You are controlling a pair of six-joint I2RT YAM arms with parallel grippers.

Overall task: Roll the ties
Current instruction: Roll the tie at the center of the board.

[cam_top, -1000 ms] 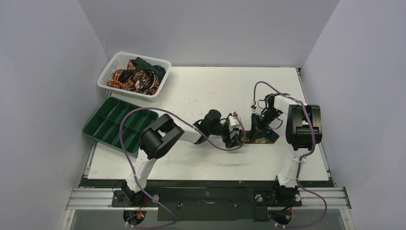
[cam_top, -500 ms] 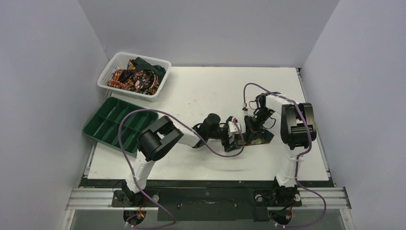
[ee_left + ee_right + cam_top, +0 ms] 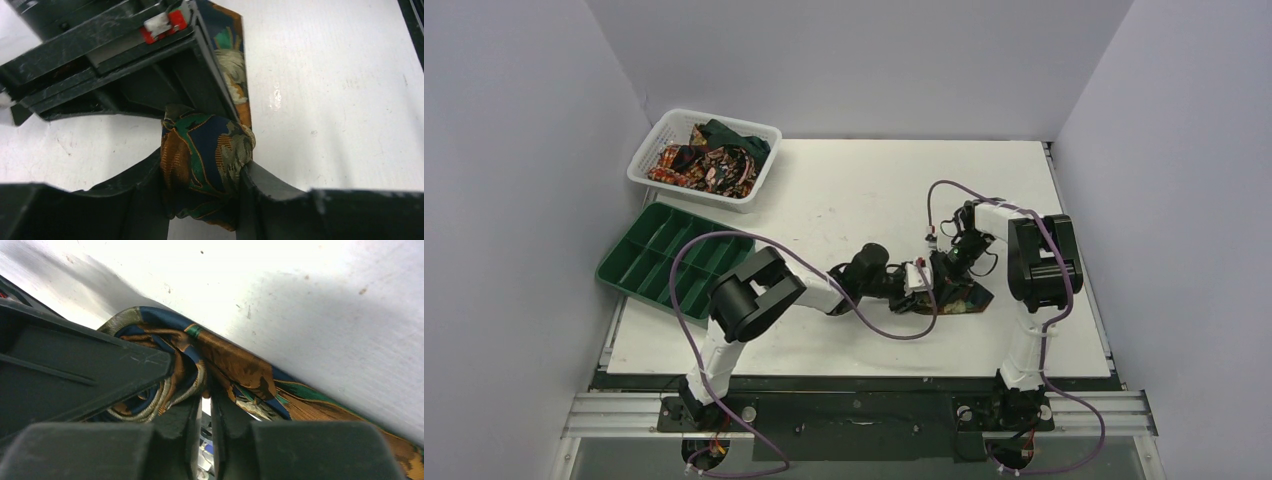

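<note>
One tie (image 3: 969, 297) lies right of the table's middle, dark blue with orange, green and tan patterns. Its end is wound into a coil (image 3: 205, 160), and the flat strip (image 3: 231, 60) runs away from the coil. My left gripper (image 3: 921, 292) reaches in from the left, and its fingers (image 3: 202, 172) press both sides of the coil. My right gripper (image 3: 944, 272) meets the coil from the far side. In the right wrist view its jaws (image 3: 206, 400) stand a thin slit apart, tips against the fabric (image 3: 235, 365); whether they pinch it does not show.
A white mesh basket (image 3: 642, 163) at the back left holds more ties (image 3: 709, 165) in a heap. A green compartment tray (image 3: 674, 262) sits at the left edge, in front of the basket. Purple cables loop over both arms.
My left gripper has closed from wide open onto the coil. The right gripper and the tie have shifted left and nearer, and a thin gap now shows between the right jaws.
</note>
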